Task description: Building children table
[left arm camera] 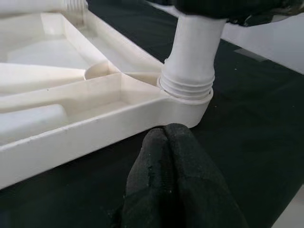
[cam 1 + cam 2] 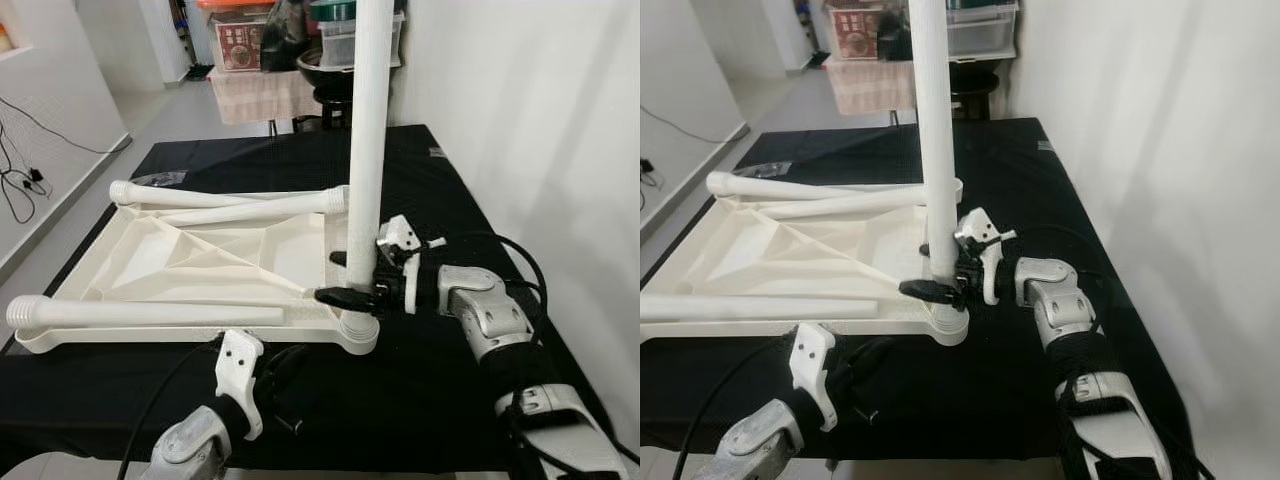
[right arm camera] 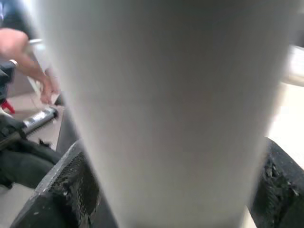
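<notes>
Tabletop (image 2: pixel 180 262), white plastic and turned underside up, lies on a black-covered table (image 2: pixel 440 380) with its ribbed underside showing. One white leg (image 2: pixel 368 150) stands upright in the corner socket (image 1: pixel 186 92) nearest the right gripper (image 2: pixel 345 277), whose two black fingers are clamped around the leg low down, just above the socket, one finger on each side of it; in the right wrist view the leg sits close between the two fingers (image 3: pixel 66 190). The right arm reaches in from the side of the tabletop away from the left arm. The left gripper (image 1: pixel 173 156) sits just in front of the tabletop's near edge, its black fingertips pressed together with nothing between them, pointing at the rim a little to one side of the standing leg's socket and not touching it. Three more legs lie flat across the tabletop: a near leg (image 2: pixel 140 314) just beyond the left gripper along the near edge, and two far legs (image 2: pixel 230 203) at the opposite side, beyond the standing leg. In the right wrist view a person's hand (image 3: pixel 47 88) shows beyond the leg, off the table.
</notes>
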You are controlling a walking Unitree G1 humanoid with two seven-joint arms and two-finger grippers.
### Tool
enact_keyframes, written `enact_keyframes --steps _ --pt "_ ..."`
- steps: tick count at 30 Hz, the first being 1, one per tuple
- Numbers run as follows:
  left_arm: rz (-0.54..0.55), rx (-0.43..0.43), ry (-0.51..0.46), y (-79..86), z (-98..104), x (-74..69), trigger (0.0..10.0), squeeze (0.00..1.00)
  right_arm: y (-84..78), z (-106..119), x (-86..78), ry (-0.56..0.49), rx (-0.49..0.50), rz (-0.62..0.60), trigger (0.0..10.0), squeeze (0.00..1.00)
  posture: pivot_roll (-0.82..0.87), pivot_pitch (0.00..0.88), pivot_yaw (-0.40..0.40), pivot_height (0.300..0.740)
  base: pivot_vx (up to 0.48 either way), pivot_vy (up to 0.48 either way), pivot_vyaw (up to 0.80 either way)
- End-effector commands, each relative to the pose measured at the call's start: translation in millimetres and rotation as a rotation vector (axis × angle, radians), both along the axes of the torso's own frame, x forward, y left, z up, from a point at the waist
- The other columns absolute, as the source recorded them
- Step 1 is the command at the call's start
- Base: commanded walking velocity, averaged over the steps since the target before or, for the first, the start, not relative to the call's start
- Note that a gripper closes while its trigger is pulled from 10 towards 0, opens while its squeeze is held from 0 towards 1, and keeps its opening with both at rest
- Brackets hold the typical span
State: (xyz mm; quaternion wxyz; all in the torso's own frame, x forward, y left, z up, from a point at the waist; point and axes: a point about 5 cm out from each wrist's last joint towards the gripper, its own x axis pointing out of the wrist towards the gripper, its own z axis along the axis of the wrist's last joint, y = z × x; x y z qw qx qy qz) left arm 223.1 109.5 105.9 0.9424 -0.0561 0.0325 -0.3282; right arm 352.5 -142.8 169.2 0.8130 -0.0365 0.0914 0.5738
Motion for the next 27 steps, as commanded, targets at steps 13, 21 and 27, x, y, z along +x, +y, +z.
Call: enact_keyframes --steps 13,21,27 --pt "-0.011 0.065 -0.073 -3.8 6.0 -7.8 10.0 0.00 -19.9 -21.6 -0.1 0.095 0.041 -0.042 0.0 0.00 -0.03 0.000 0.038 0.740 0.000 0.000 0.00" --pt "0.009 0.048 -0.084 -0.5 8.1 -11.6 10.0 0.00 -10.4 -61.6 -29.9 -0.006 -0.121 -1.017 0.0 0.00 -0.05 0.000 0.042 0.740 0.000 0.000 0.00" --pt "0.005 0.048 -0.082 1.2 7.2 -10.3 10.0 0.00 28.5 -65.4 -60.9 -0.042 -0.119 -0.602 0.0 0.00 -0.07 0.000 0.056 0.740 0.000 0.000 0.00"
